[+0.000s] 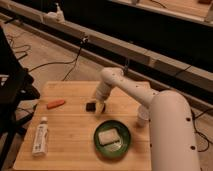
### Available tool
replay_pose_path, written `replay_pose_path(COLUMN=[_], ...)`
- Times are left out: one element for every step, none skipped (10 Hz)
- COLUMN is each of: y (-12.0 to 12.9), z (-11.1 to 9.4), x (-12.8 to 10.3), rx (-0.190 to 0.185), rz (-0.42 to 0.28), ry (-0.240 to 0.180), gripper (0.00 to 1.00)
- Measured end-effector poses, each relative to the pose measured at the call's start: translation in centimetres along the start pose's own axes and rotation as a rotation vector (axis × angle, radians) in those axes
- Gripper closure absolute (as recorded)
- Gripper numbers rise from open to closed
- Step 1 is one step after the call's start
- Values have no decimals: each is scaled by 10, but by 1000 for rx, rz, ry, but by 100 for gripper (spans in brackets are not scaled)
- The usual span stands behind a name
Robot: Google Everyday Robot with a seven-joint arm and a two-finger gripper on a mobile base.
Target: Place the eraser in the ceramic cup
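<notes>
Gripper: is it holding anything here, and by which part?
Nothing is held. The gripper, open, sits low just beside the eraser, which lies flat on the table.

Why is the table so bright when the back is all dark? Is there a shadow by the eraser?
Camera view: warm light falls on the wooden table; the background is dim. Camera view: the gripper hangs low right beside the eraser, itself a dark patch, so no separate shadow can be told. Camera view: the ceramic cup looks pale.
</notes>
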Motion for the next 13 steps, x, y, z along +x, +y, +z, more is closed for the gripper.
replay_pose_path(y=[0, 1, 1, 1, 1, 1, 1, 0, -1, -2, -5, -9, -13], z=[4, 9, 13, 19, 25, 27, 28, 27, 26, 23, 16, 7, -2], x=[-4, -9, -11, -13, -14, -12, -10, -10, -10, -13, -17, -22, -25], rx=[-6, -14, -21, -28, -36, -36, -40, -39, -35, -31, -24, -7, 9], rz=[3, 5, 3, -6, -21, -30, -39, -48, -54, -61, -68, -78, -82], ry=[-10, -23, -30, -32, -28, -24, -19, -13, -10, -13, -21, -36, -49], gripper=[20, 20, 20, 22, 31, 38, 51, 61, 69, 78, 91, 98, 100])
